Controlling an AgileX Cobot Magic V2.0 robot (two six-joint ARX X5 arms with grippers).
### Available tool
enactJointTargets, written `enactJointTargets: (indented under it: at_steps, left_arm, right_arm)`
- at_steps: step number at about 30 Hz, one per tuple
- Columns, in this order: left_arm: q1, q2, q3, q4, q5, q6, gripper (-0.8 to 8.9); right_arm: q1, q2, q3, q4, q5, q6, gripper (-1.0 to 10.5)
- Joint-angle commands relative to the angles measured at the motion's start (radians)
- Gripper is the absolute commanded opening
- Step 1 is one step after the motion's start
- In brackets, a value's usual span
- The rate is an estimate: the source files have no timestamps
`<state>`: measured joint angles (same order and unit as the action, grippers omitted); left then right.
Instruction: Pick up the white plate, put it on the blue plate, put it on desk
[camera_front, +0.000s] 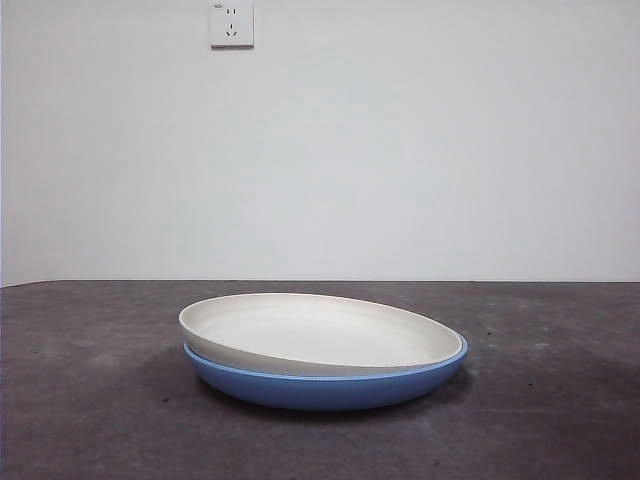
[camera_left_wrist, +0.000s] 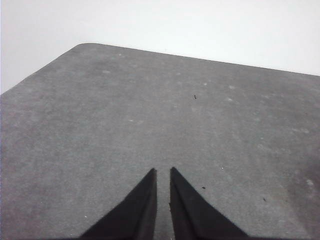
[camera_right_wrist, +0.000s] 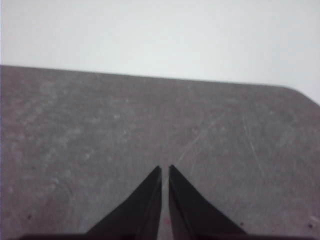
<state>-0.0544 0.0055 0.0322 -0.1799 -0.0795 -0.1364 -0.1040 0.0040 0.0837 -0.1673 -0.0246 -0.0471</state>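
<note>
The white plate (camera_front: 320, 332) lies inside the blue plate (camera_front: 330, 388), tilted, its left rim raised above the blue rim. Both rest on the dark desk (camera_front: 90, 400) in the middle of the front view. Neither arm shows in the front view. In the left wrist view, my left gripper (camera_left_wrist: 163, 171) is shut over bare desk (camera_left_wrist: 150, 115), holding nothing. In the right wrist view, my right gripper (camera_right_wrist: 165, 168) is likewise shut over bare desk (camera_right_wrist: 150, 120). No plate appears in either wrist view.
A white wall with a power socket (camera_front: 231, 24) stands behind the desk. The desk's far edge and a rounded corner (camera_left_wrist: 85, 46) show in the left wrist view, another corner (camera_right_wrist: 300, 92) in the right wrist view.
</note>
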Motion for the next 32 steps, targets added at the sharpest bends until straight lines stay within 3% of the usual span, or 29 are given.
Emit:
enactJointTargets:
  at_steps: [1, 17, 32]
  left_arm:
    - [0.001, -0.002, -0.021, -0.007, -0.005, 0.016, 0.42]
    - [0.001, -0.002, -0.02, -0.007, -0.005, 0.016, 0.42]
    - [0.001, -0.002, -0.021, -0.007, -0.005, 0.016, 0.42]
  right_arm:
    - [0.017, 0.0, -0.035, 0.01, 0.003, 0.017, 0.2]
    - [0.076, 0.0, -0.073, -0.018, 0.007, -0.008, 0.2]
    - [0.074, 0.0, -0.073, 0.006, 0.0, 0.04, 0.2]
